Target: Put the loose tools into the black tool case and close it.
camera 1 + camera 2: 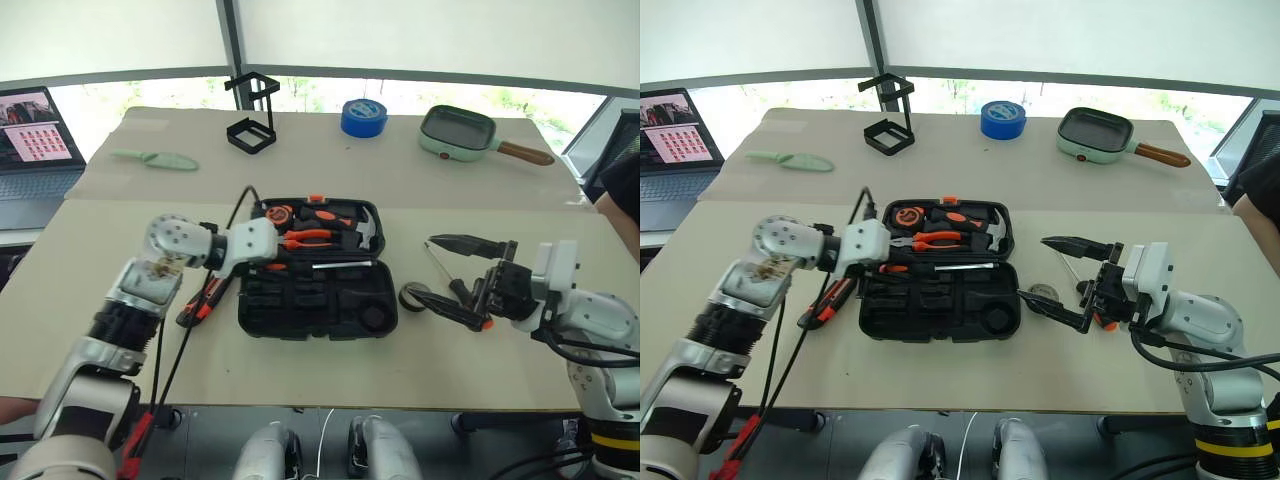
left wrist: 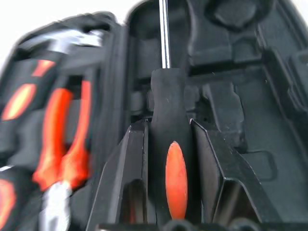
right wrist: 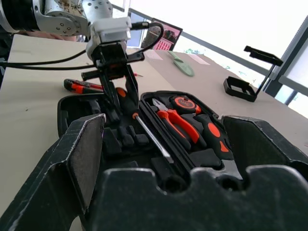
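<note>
A laptop [image 1: 35,140] sits off the bench's [image 1: 300,375] left edge. Two loose tools [image 1: 198,300] lie just left of the case [image 1: 315,265]. The left end effector [image 3: 115,82] is clamped on a screwdriver [image 2: 168,139], its shaft over the case's near half. The case lies open mid-bench, bare bench before it. A tape roll [image 1: 413,296] and another screwdriver [image 1: 440,272] lie just right. The right end effector [image 1: 455,280], fingers wide apart, hovers there, empty.
</note>
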Controlling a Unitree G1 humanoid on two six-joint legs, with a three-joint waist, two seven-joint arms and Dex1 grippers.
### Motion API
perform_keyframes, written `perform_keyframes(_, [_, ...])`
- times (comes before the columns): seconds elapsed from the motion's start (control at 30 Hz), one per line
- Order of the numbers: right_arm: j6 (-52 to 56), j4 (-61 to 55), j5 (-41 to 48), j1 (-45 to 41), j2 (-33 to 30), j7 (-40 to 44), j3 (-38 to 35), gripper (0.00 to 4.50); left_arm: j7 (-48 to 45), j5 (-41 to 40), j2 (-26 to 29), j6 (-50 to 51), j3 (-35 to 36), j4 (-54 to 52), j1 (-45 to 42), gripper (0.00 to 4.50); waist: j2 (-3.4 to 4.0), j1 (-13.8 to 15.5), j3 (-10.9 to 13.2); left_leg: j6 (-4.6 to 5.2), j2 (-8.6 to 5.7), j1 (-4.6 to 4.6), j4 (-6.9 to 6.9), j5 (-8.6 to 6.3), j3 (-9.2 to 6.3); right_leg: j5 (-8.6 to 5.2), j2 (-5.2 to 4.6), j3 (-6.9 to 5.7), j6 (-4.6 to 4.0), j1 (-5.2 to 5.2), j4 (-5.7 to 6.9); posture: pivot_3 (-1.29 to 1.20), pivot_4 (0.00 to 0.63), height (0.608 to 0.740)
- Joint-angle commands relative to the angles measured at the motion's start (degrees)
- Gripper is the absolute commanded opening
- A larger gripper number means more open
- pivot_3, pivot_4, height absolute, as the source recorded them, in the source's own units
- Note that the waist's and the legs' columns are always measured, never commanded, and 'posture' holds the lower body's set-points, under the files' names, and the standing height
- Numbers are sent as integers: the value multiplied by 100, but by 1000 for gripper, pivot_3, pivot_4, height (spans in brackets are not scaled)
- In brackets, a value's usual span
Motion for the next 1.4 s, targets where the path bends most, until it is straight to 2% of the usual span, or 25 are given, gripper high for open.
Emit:
perform_keyframes(0.03, [-105, -113, -50, 166, -68, -5, -228, 4500, 265, 308, -119, -88, -6, 232, -217, 866, 0, 0, 0, 2, 0, -1, 3, -1, 0, -2, -1, 1, 4, 0, 0, 0, 150, 740])
perform_keyframes(0.53, [32, -303, 8, 346, -78, -79, -284, 4500, 461, 1013, -255, -508, -154, 830, -419, 866, 0, 6, 0, 36, 4, -20, 48, -21, -8, -3, -11, 0, 24, -1, 6, 0, 150, 740])
perform_keyframes(0.67, [112, -346, 45, 369, -93, -81, -283, 4500, 479, 914, -354, -227, -69, 756, -381, 866, 0, 5, 0, 51, 3, -24, 55, -30, -8, 2, -20, 0, 32, -1, 7, 0, 150, 740])
perform_keyframes(0.7, [141, -357, 58, 375, -99, -79, -282, 4500, 589, 889, -403, -222, -9, 743, -383, 1871, 0, 7, 0, 52, 3, -26, 58, -31, -9, 2, -21, 0, 33, -1, 8, 0, 150, 740])
perform_keyframes(0.73, [162, -366, 65, 378, -103, -78, -282, 4500, 666, 876, -436, -225, 33, 734, -385, 2009, 0, 20, 0, 53, 2, -27, 59, -31, -9, 3, -22, -1, 33, -1, 8, 0, 150, 740])
perform_keyframes(0.83, [249, -433, 106, 409, -89, -93, -265, 4500, 795, 432, -672, -451, 349, 550, -320, 3179, 0, 54, 0, 57, 1, -38, 71, -33, -15, 5, -31, -1, 35, -3, 10, 0, 150, 740])
perform_keyframes(0.87, [289, -463, 129, 426, -88, -99, -256, 4500, 729, 141, -772, -328, 497, 366, -260, 3386, 0, 63, 0, 58, 0, -40, 72, -33, -16, 5, -34, -1, 35, -3, 10, 0, 150, 740])
perform_keyframes(0.93, [380, -543, 170, 479, -101, -95, -237, 4500, 680, -202, -839, -81, 719, 26, -114, 3386, 0, 69, 0, 62, -1, -50, 78, -35, -23, 11, -42, 0, 29, -6, 11, 0, 150, 740])
perform_keyframes(1.03, [504, -645, 241, 543, -96, -130, -255, 4500, 721, -126, -677, -143, 764, -84, 72, 3386, 1, 52, 0, 65, -1, -65, 101, -37, -28, 19, -41, -1, 16, -12, 15, 0, 150, 740])
perform_keyframes(1.13, [567, -700, 279, 596, -104, -158, -273, 4500, 1068, -142, -738, 108, 922, 74, 134, 2517, 1, 24, 0, 65, -5, -59, 98, -37, -23, 18, -36, -7, 19, -11, 15, 0, 150, 740])
perform_keyframes(1.27, [581, -695, 267, 597, -62, -176, -271, 4500, 1503, 69, -946, 54, 846, 620, 208, 899, 1, 20, 0, 68, -5, -61, 101, -38, -22, 9, -37, -9, 44, -11, 15, 0, 150, 740])
perform_keyframes(1.33, [581, -680, 258, 575, -39, -197, -274, 4500, 1555, 151, -1029, -27, 733, 771, 255, 235, 1, 32, 0, 72, -7, -60, 101, -41, -22, 10, -39, -9, 46, -8, 14, 0, 150, 740])
perform_keyframes(1.37, [588, -678, 262, 573, -30, -211, -282, 4500, 1537, 148, -1082, 7, 692, 771, 296, 37, 1, 34, 0, 74, -8, -61, 102, -42, -22, 11, -40, -9, 46, -9, 13, 0, 150, 740])
perform_keyframes(1.4, [591, -680, 263, 575, -26, -220, -289, 4500, 1510, 140, -1117, 87, 653, 736, 347, 37, 1, 39, 0, 75, -8, -62, 102, -43, -22, 12, -40, -10, 44, -9, 12, 0, 150, 740])
